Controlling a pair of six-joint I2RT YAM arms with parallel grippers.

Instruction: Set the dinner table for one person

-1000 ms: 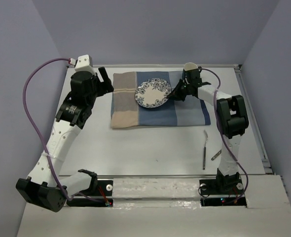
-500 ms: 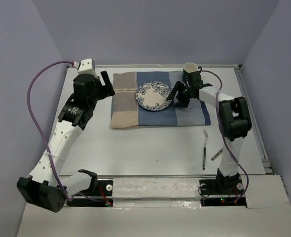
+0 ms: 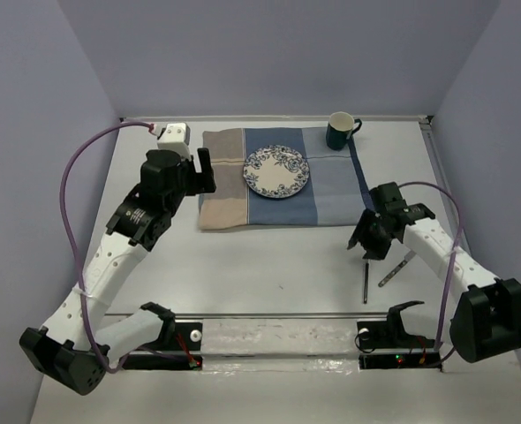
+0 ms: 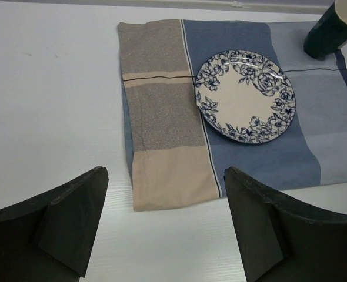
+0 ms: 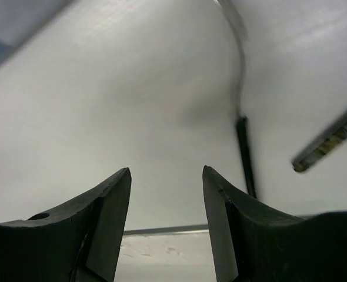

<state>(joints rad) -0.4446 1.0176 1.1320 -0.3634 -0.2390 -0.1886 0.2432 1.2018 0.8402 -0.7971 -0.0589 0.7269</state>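
Left gripper (image 4: 164, 176) hangs wide open and empty, striped cloth mat (image 4: 162, 117) and floral plate (image 4: 244, 97) ahead of it. Right gripper (image 5: 166, 176) hovers with jaws parted, empty, the dinner table (image 5: 132, 106) just beneath. A black-handled utensil (image 5: 244, 150) lies to its right; best to shift right, straddle the handle, then close.

Setting: robot lab bench. Plain lilac walls (image 3: 269, 53) box in the table (image 3: 243, 265) on three sides. The left arm (image 3: 110, 256) and right arm (image 3: 437, 247) are bolted along the table's near edge, with a loose purple cable (image 3: 64, 194).
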